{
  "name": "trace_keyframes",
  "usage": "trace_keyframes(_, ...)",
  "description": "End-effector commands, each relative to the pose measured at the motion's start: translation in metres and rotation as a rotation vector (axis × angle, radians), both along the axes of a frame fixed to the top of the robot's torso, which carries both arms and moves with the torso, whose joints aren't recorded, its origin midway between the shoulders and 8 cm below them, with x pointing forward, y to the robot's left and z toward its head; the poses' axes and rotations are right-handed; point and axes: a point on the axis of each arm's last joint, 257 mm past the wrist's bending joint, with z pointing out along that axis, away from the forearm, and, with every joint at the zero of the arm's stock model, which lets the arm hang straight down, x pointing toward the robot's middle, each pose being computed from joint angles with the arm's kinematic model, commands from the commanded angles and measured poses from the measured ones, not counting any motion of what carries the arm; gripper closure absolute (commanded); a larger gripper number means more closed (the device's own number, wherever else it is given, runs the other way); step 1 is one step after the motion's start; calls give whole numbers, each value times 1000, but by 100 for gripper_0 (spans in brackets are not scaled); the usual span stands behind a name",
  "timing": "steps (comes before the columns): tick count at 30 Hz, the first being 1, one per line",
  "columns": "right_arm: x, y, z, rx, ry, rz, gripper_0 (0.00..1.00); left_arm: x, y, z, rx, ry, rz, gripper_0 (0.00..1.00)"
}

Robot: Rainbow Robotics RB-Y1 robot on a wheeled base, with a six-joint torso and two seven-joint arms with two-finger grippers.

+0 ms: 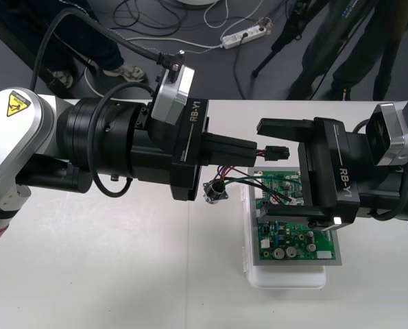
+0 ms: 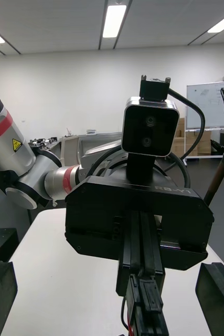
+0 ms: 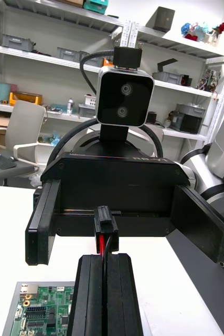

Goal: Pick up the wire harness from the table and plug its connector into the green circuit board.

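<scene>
Tabletop (image 1: 101,274): bare left of the circuit board (image 1: 296,243). Above the board: right gripper (image 1: 260,169), fingers (image 1: 286,127) spread wide; left gripper (image 1: 256,152), clamping the wire harness (image 1: 276,153), reaches into the gap between them. Socket (image 1: 215,192) dangles beside the board.

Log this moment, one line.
left hand: shut on harness | right hand: open, astride plug | plug: midair, not in board | socket: hanging beside board

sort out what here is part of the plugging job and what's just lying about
Part of the job: wire harness with its plug and socket, held in the shut left gripper; open right gripper facing the plug; green board on its white base.
Lying about: power strip, loose cables and tripod on the floor beyond the table.
</scene>
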Motion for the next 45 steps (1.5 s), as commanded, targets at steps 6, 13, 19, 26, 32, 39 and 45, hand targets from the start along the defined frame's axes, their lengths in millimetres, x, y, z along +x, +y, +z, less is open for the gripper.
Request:
trace_keyframes(6,-14,1,12,16,11,35,0,4,10,20,-20,-58,5,100)
trace_keyframes(13,-9,-15,3,-14,28,34,0,8,28,21,-4,-33,21,100)
trace_keyframes(19,-5,-36,-9,-77,36,27,0,12,46,18,9,-18,42,100)
trace_keyframes(26,-5,-59,-24,-149,38,27,0,13,70,8,31,-7,62,100)
trace_keyframes(32,7,-79,-33,-231,21,-43,0,10,89,3,51,-5,65,100)
trace_keyframes(39,28,-106,-42,-336,7,-154,0,5,106,0,51,16,62,100)
trace_keyframes(45,43,-123,-58,-443,4,-225,0,1,115,-8,51,24,70,100)
